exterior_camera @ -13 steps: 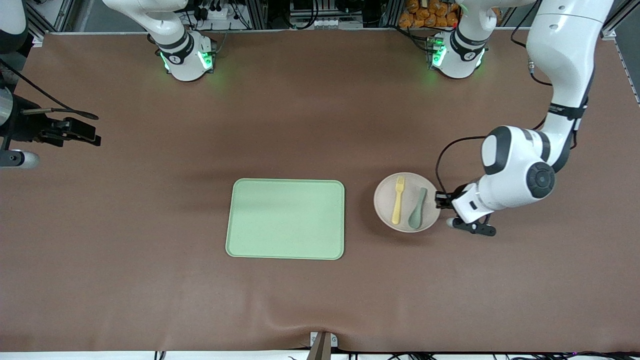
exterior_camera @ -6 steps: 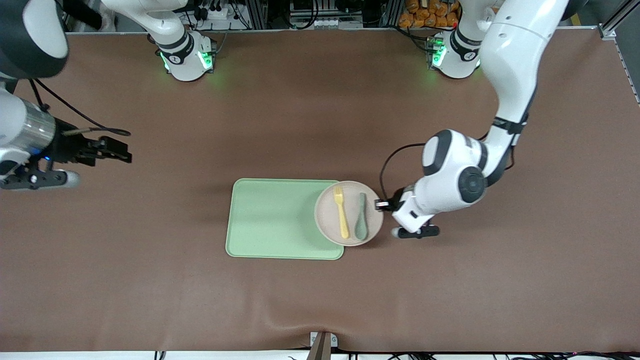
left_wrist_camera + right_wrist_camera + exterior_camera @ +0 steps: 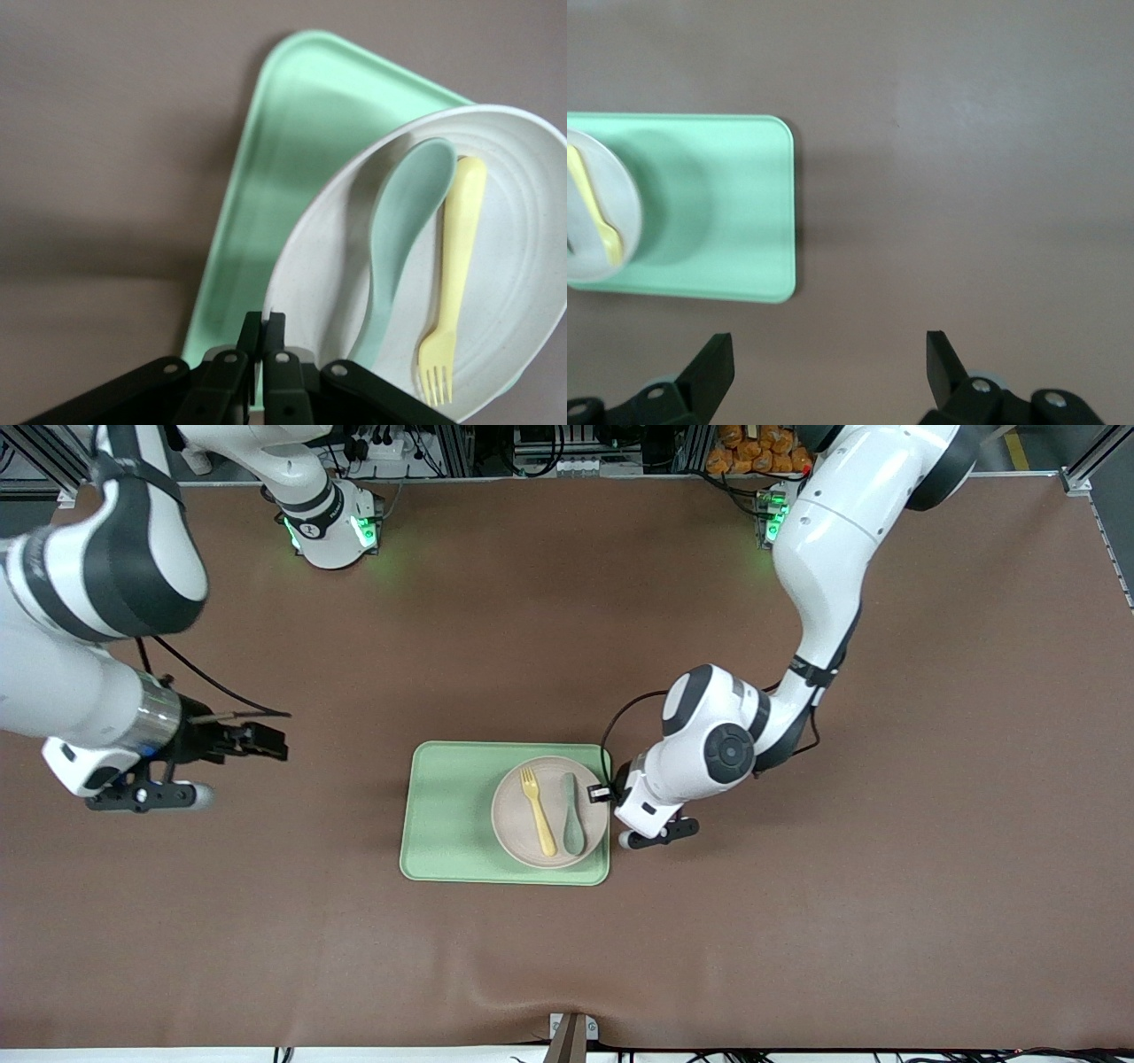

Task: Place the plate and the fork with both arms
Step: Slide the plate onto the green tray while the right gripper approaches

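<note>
The left claw (image 3: 604, 793) is clenched on the rim of the plate (image 3: 521, 828), holding it over the green tray (image 3: 447, 815) at the tray's end toward the left arm. The fork (image 3: 538, 812) lies on the plate beside a grey-green spoon (image 3: 571, 815). The right claw (image 3: 266, 740) hangs released and empty over bare brown surface (image 3: 567, 638) toward the right arm's end.

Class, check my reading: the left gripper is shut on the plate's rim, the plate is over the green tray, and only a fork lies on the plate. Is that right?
Not quite. The left gripper is shut on the rim of the plate, over the green tray, but the fork is not alone: a grey-green spoon lies beside it. The front view and the left wrist view both show the pair.
</note>
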